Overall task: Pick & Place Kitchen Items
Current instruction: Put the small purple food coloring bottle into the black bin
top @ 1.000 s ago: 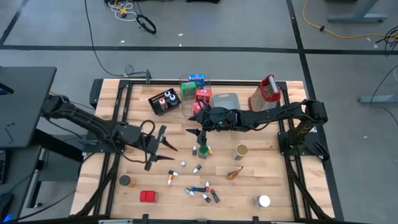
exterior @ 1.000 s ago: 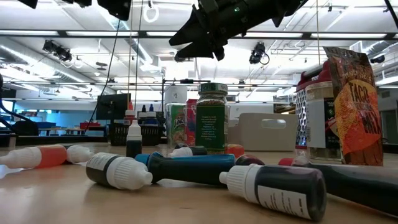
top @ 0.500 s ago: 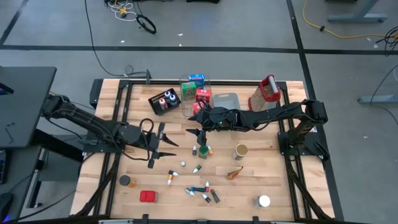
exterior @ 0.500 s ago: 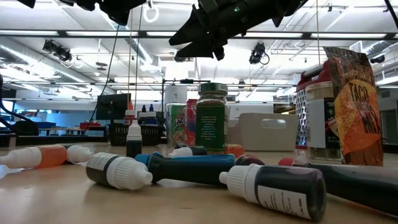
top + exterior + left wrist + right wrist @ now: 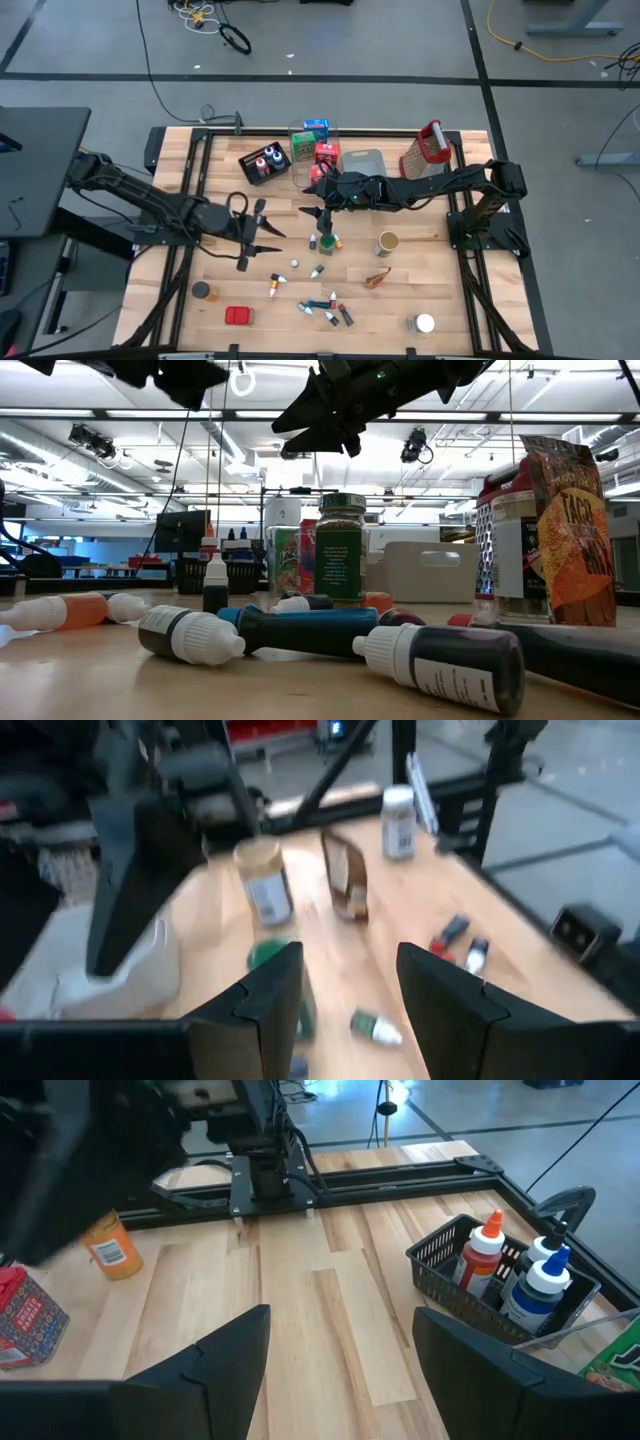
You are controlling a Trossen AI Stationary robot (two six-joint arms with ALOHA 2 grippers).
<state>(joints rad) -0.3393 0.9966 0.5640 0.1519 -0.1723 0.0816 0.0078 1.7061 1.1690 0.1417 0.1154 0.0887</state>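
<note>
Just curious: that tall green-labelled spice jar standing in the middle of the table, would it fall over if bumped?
The spice jar stands upright, tall and narrow, so a high nudge would probably tip it. It looks rigid, so it likely won't squash. Being round, it may roll once down.

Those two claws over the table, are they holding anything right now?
No. The left gripper and the right gripper both hang open and empty above the table.
</note>
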